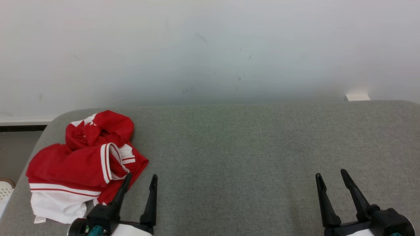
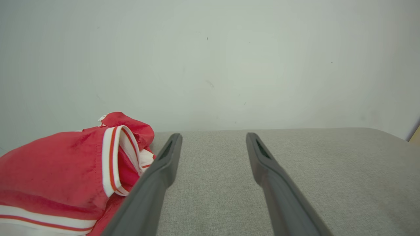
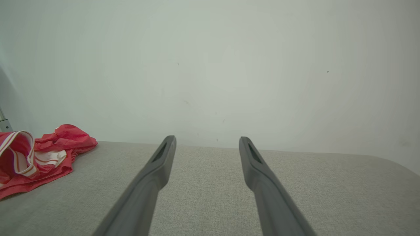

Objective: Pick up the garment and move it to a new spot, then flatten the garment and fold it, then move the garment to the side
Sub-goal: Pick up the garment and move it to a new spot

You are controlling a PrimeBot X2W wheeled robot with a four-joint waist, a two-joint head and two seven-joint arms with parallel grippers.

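The garment [image 1: 82, 164] is a crumpled red and white jersey, bunched in a heap at the left end of the grey padded table [image 1: 246, 147]. My left gripper [image 1: 141, 177] stands open at the garment's right edge, well above the table, with nothing between the fingers. In the left wrist view the garment [image 2: 59, 173] lies left of the left gripper [image 2: 213, 136]. Far to the right, near the front edge, my right gripper [image 1: 330, 175] is open over bare table. In the right wrist view the garment [image 3: 36, 157] sits far left of the right gripper [image 3: 206, 139].
A pale wall [image 1: 210, 49] rises right behind the table's far edge. A small white block [image 1: 357, 97] sits at the back right. Off the table's left end there is floor and a white perforated object [image 1: 5, 191].
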